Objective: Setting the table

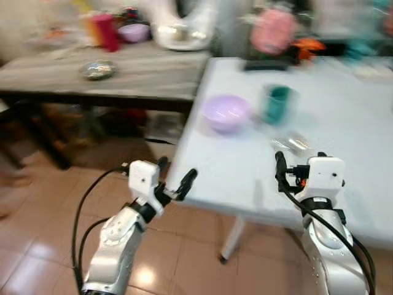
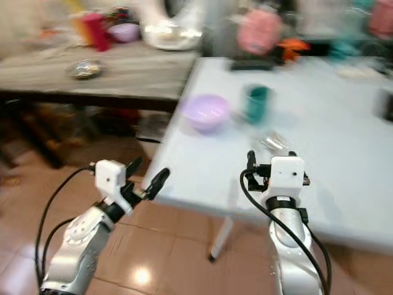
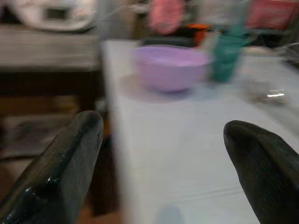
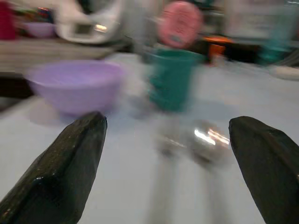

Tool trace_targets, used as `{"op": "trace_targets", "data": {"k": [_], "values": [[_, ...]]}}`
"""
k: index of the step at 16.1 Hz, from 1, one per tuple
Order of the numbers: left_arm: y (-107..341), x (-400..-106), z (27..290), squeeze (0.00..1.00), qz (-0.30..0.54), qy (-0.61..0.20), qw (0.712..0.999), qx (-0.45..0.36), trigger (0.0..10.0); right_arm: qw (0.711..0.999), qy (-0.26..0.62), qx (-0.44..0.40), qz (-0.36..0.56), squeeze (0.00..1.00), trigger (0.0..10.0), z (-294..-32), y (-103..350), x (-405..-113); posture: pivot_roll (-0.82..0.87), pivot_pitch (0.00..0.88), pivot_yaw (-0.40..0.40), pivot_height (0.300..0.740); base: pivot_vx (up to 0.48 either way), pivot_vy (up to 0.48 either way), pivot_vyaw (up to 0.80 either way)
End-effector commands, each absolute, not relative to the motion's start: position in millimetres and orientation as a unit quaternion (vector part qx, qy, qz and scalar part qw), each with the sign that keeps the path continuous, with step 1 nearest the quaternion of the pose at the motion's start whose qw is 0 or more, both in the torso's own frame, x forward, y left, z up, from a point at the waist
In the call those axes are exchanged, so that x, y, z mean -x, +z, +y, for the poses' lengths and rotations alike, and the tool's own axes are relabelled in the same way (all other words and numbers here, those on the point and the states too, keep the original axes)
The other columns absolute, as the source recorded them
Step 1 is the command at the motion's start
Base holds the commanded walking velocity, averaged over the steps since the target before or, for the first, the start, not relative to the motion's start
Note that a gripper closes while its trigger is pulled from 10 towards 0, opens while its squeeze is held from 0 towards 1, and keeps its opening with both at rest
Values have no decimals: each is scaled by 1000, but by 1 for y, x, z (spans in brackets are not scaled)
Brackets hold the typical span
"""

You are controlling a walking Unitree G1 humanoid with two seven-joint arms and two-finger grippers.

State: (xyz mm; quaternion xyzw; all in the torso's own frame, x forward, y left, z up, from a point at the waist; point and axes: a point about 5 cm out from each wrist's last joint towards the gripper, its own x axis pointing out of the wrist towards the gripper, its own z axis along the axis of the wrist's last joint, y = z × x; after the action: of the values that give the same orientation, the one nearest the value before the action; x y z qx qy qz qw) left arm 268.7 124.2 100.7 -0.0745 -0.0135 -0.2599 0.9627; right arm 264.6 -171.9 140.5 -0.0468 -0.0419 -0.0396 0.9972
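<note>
Purple bowl [image 1: 226, 113] on white bench [image 1: 344, 153], teal cup [image 1: 277, 102] just beside — looks light, rigid plastic; grab rim. Left end effector [image 1: 179, 178] and right end effector [image 4: 170, 154] both spread apart, empty.

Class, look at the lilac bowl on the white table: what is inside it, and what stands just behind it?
The lilac bowl looks empty, though blur hides detail. Nothing stands directly behind it; a green cup stands beside it on the white table.

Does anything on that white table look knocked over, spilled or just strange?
Nothing stands out. The purple bowl and teal cup stand upright near the white table's left edge. Something shiny lies nearer the robot, too blurred to identify. No spill shows.
</note>
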Motion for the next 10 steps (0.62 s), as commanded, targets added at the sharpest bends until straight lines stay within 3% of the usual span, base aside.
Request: {"op": "trace_targets", "data": {"k": [1, 4, 10], "values": [[103, -270, 127, 0, -15, -255, 964, 72, 10000, 998, -29, 46, -42, 0, 10000, -167, 140, -264, -284, 72, 90, 740, 352, 0, 0], [103, -271, 127, 0, -14, -252, 965, 71, 10000, 997, -23, 49, -47, 0, 10000, -166, 142, -264, -283, 72, 86, 740, 311, 0, 0], [99, -267, 131, 0, -11, -250, 966, 67, 10000, 996, -3, 69, -50, 0, 10000, -161, 145, -265, -279, 78, 74, 740, 0, 0, 0]]}}
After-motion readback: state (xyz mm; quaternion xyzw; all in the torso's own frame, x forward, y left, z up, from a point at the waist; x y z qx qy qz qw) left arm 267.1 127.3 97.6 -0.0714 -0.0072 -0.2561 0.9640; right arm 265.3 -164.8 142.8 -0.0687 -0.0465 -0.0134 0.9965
